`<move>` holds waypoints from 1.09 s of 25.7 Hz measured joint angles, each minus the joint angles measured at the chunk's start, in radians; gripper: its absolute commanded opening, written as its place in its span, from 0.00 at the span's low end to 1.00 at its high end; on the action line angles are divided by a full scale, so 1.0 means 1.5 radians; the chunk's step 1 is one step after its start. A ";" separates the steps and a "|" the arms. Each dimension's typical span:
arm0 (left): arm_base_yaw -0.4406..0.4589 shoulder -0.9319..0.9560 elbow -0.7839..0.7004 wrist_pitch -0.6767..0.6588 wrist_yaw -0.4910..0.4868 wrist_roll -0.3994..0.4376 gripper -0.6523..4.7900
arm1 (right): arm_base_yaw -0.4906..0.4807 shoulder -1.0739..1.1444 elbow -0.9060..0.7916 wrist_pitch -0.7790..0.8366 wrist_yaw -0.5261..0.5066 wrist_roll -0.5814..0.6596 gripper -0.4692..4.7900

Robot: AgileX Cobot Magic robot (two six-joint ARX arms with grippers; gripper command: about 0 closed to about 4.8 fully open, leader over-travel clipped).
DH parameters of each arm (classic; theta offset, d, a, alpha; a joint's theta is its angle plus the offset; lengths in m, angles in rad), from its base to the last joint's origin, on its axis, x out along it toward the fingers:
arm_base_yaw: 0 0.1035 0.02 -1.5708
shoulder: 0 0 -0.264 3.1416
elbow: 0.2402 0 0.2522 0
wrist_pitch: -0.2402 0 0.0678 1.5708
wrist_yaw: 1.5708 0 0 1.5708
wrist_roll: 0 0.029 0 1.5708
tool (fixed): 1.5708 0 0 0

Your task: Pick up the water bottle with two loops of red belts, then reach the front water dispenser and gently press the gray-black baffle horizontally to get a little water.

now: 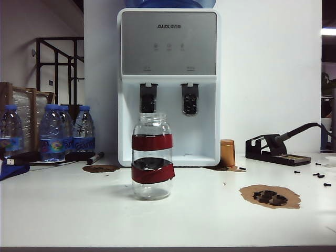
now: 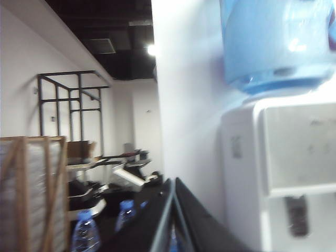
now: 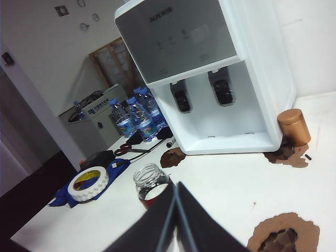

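I see both grippers pinched shut, empty: left gripper (image 2: 173,220) beside the water dispenser (image 1: 168,84), right gripper (image 3: 176,220) above the water bottle (image 1: 152,156). Clear glass, two dark-red bands, upright before the dispenser's gray-black baffle (image 1: 148,98).

A workshop or lab corner: at the right edge of the exterior view a soldering-iron stand (image 1: 277,148) sits on the white worktop (image 1: 63,210), with loose screws (image 1: 318,175) nearby and brown gouges (image 1: 270,196) in its surface. Metal racking (image 1: 59,73) and a wooden crate (image 1: 23,107) stand upper left, and the left wrist view shows a bare dark ceiling (image 2: 110,37).
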 measured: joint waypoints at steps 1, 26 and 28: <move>0.000 0.006 0.009 -0.001 0.009 -0.008 0.11 | 0.000 0.000 0.006 -0.019 0.000 0.000 0.08; 0.000 0.935 0.328 0.255 0.700 -0.025 1.00 | 0.000 0.104 0.261 -0.304 -0.035 -0.131 0.08; 0.000 1.014 0.328 0.253 0.735 0.043 1.00 | 0.000 0.112 0.262 -0.309 -0.037 -0.139 0.08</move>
